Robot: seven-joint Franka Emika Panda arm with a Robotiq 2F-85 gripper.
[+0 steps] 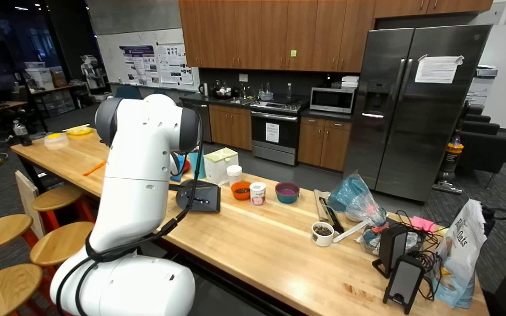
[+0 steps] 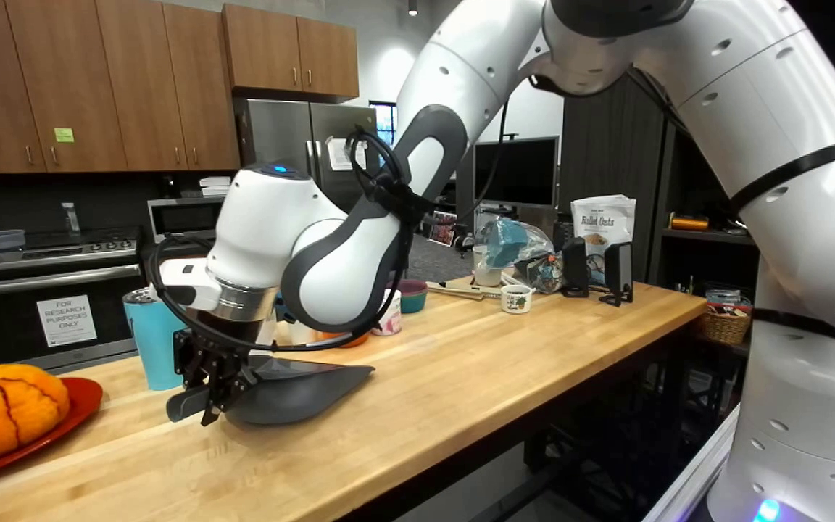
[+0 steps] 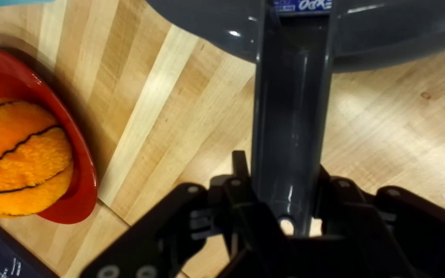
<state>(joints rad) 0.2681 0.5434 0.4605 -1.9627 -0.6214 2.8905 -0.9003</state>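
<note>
A dark grey dustpan (image 1: 204, 193) lies on or just above the wooden table; it also shows in an exterior view (image 2: 301, 395). Its channel-shaped handle (image 3: 290, 116) runs down between the fingers of my gripper (image 3: 282, 173), which is closed around it. In an exterior view, my gripper (image 2: 207, 406) points down at the handle close to the table. A marker with EXPO lettering (image 3: 303, 7) lies in the pan. An orange plush ball (image 3: 25, 154) sits on a red plate (image 3: 87, 197) beside the handle. A turquoise tumbler (image 2: 156, 344) stands just behind my gripper.
Near the pan stand a white box (image 1: 220, 166), an orange bowl (image 1: 237, 193), a white-pink can (image 1: 258, 194) and a purple-teal bowl (image 1: 287, 193). Farther along are a white cup (image 1: 322, 239), speakers (image 1: 404, 278) and an oats bag (image 1: 457, 259). A dark object (image 3: 10, 253) lies by the plate.
</note>
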